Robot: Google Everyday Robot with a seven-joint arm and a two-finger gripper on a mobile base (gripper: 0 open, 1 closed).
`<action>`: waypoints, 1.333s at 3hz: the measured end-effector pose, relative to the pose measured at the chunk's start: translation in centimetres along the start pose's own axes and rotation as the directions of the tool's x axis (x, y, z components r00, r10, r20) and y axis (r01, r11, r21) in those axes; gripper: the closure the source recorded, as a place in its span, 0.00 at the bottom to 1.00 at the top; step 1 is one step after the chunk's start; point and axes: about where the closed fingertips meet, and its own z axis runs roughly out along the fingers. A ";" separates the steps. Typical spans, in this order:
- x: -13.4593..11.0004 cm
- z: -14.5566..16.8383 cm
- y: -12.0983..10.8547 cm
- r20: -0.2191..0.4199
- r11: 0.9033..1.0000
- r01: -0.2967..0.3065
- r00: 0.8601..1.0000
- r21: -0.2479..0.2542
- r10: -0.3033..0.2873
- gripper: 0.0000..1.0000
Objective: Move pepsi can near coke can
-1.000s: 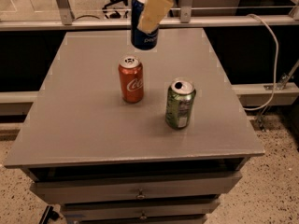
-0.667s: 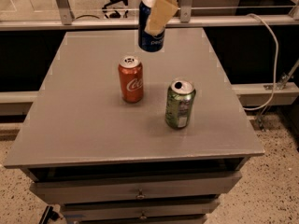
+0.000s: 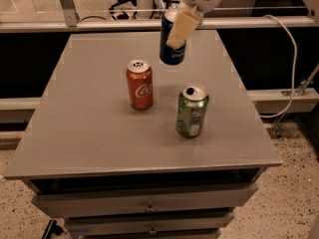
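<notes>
The dark blue pepsi can (image 3: 171,46) hangs in the air above the far middle of the grey table (image 3: 89,128), slightly tilted. My gripper (image 3: 180,26) comes down from the top of the view and is shut on the pepsi can, with a cream finger (image 3: 180,28) across its front. The red-orange coke can (image 3: 139,84) stands upright on the table, to the left of and nearer than the held can.
A green can (image 3: 192,110) with an open top stands upright right of the coke can. The table has drawers (image 3: 149,205) below its front edge. A metal rail (image 3: 99,24) runs behind the table, and a white cable (image 3: 286,59) hangs at the right.
My gripper has carried the pepsi can a little to the right and slightly lower. The coke can and the green can have not moved.
</notes>
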 end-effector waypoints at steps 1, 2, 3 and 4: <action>1.1 1.9 0.4 -0.012 1.000 -0.003 1.000 -0.029 0.003 1.00; 1.3 3.6 1.5 -0.032 0.998 0.014 0.999 -0.055 -0.015 1.00; 1.1 5.5 2.8 -0.066 0.995 0.036 0.997 -0.089 -0.042 1.00; 1.3 7.1 3.6 -0.108 0.992 0.047 0.992 -0.116 -0.060 1.00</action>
